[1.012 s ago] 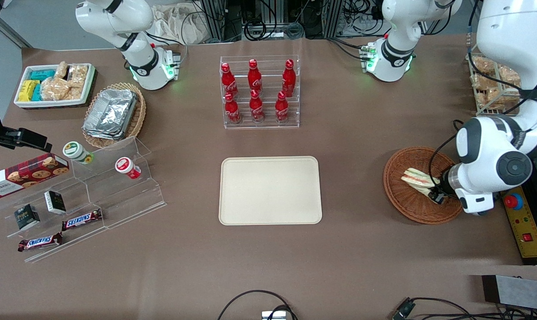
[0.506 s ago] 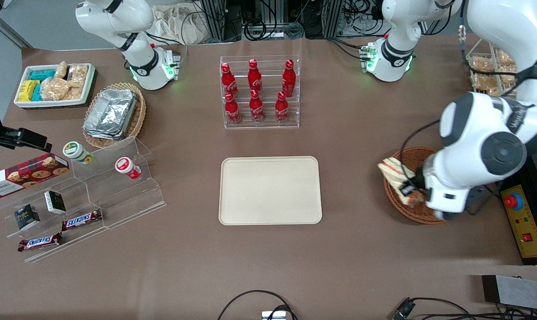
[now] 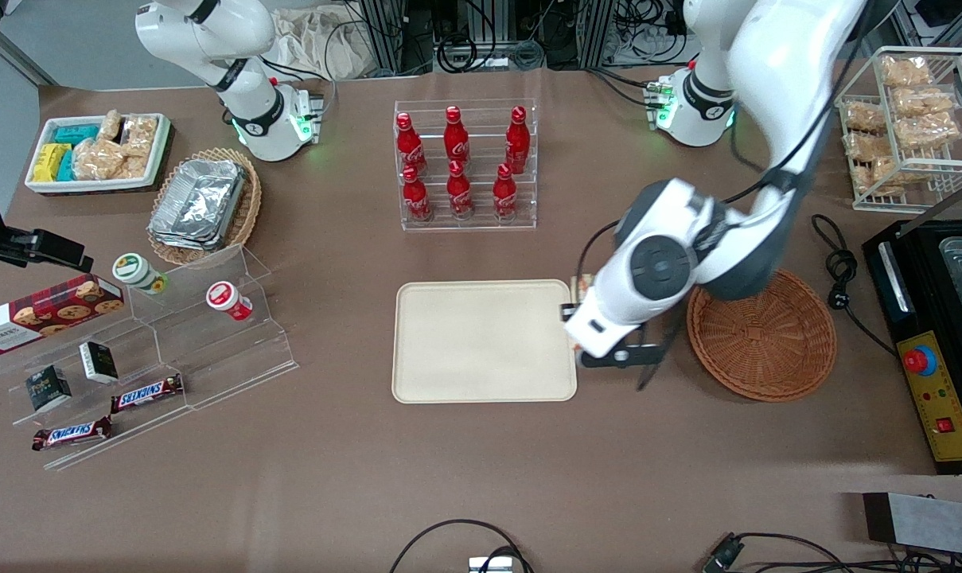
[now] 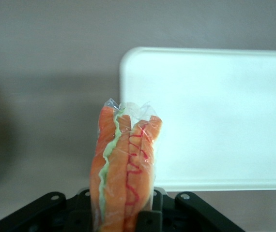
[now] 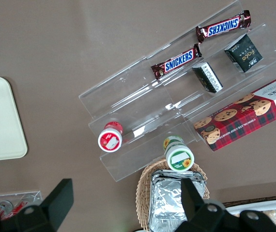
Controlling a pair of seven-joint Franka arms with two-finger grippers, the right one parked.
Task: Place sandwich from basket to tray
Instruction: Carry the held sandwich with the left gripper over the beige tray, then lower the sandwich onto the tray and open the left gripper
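My left gripper (image 3: 576, 309) is shut on the sandwich (image 4: 126, 164), a wrapped wedge with orange, green and red filling on its edge. It holds the sandwich above the table, right at the edge of the cream tray (image 3: 484, 341) that faces the working arm's end. In the front view the wrist hides most of the sandwich; only a sliver (image 3: 582, 284) shows. In the left wrist view the tray (image 4: 215, 121) lies bare just past the sandwich. The round reddish-brown basket (image 3: 761, 334) sits beside the arm toward the working arm's end, with nothing in it.
A clear rack of red bottles (image 3: 465, 163) stands farther from the front camera than the tray. A stepped acrylic shelf with snacks (image 3: 154, 342), a tan basket of foil containers (image 3: 202, 205) and a white snack bin (image 3: 99, 151) lie toward the parked arm's end. A black cable (image 3: 839, 263) lies near the basket.
My gripper lifted the sandwich out of the basket and carried it sideways to the tray's edge. The basket now holds nothing.
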